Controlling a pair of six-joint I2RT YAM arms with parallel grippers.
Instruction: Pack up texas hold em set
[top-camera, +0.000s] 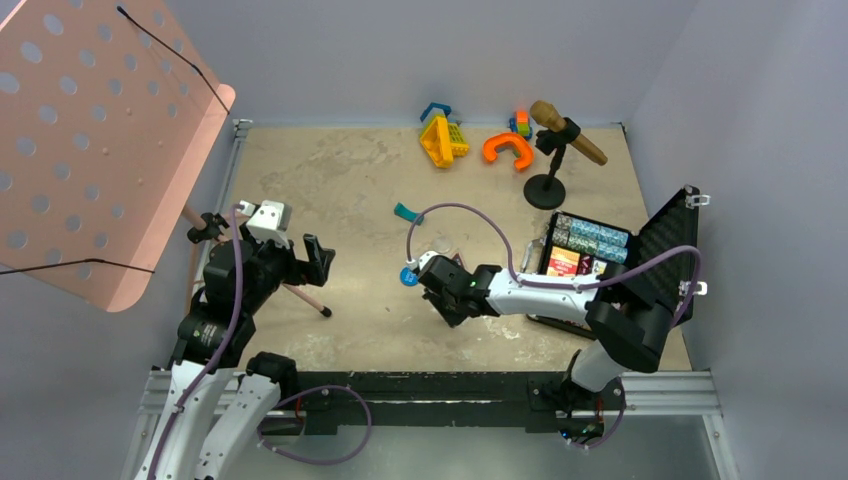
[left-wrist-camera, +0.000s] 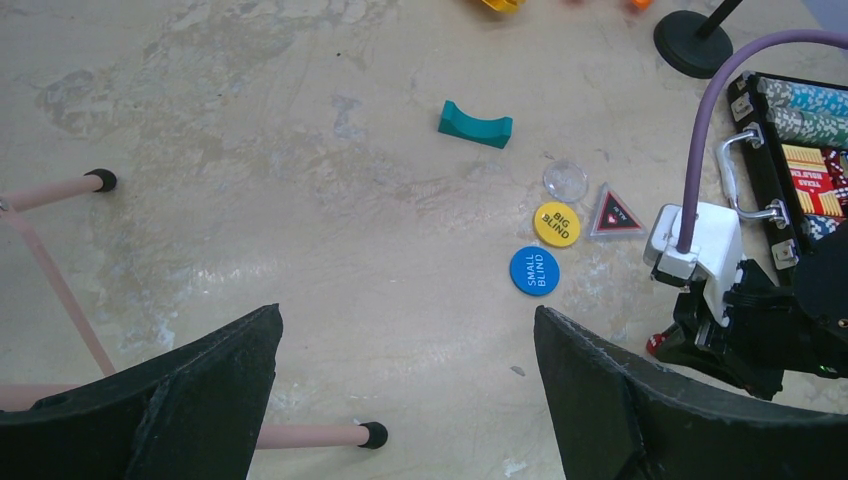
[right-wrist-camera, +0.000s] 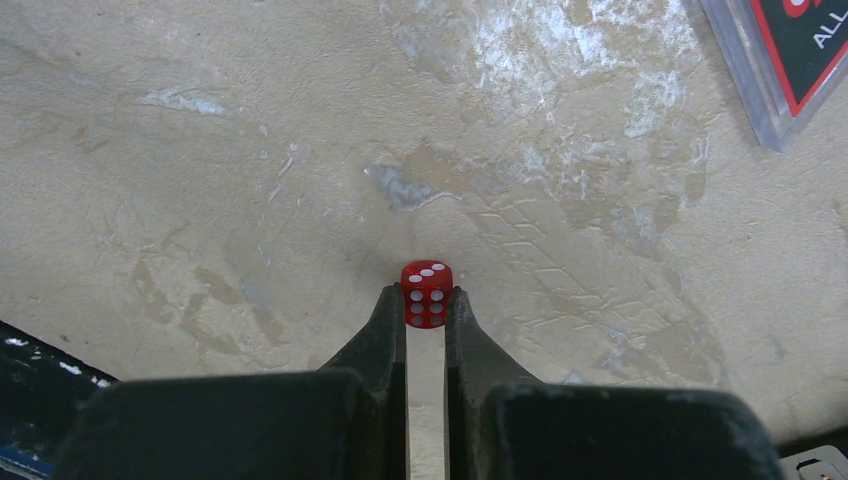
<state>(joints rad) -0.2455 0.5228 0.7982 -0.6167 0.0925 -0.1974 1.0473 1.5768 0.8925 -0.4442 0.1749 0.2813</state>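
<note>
**Top view.** Your right pincer (top-camera: 438, 292) sits low over the table (top-camera: 330, 190), arm stretched leftward from its base. Tips are hidden under the wrist here, so jaw state can't be read from this angle. Blue token (top-camera: 408, 277) lies just left of the pincer. The case (top-camera: 665, 245) stands open well to the pincer's right, lid up. Chip rows (top-camera: 592, 238) and red deck (top-camera: 563, 262) are inside. Teal piece (top-camera: 407, 212) lies beyond the pincer, farther up the table. Your left pincer (top-camera: 318, 262) is well apart on the left side.

**Left wrist view.** Left pincer fingers (left-wrist-camera: 200, 400) are spread wide. Ahead of them and to the right is a close group. Blue token is nearest, yellow token (left-wrist-camera: 557, 224) just past it, and triangular token (left-wrist-camera: 614, 213) beside the yellow. Clear disc (left-wrist-camera: 565, 181) is beyond those. Teal piece is farther ahead, apart from the group.

**Right wrist view.** Right pincer is pinched on the red die (right-wrist-camera: 427, 294), with both fingers (right-wrist-camera: 385, 335) touching its sides at the very tips. Three pips show on top, six on the face toward the cam. Can't tell if the die rests on the table or is just off it. A corner of the triangular token shows ahead-right of the tips, well apart.
</note>
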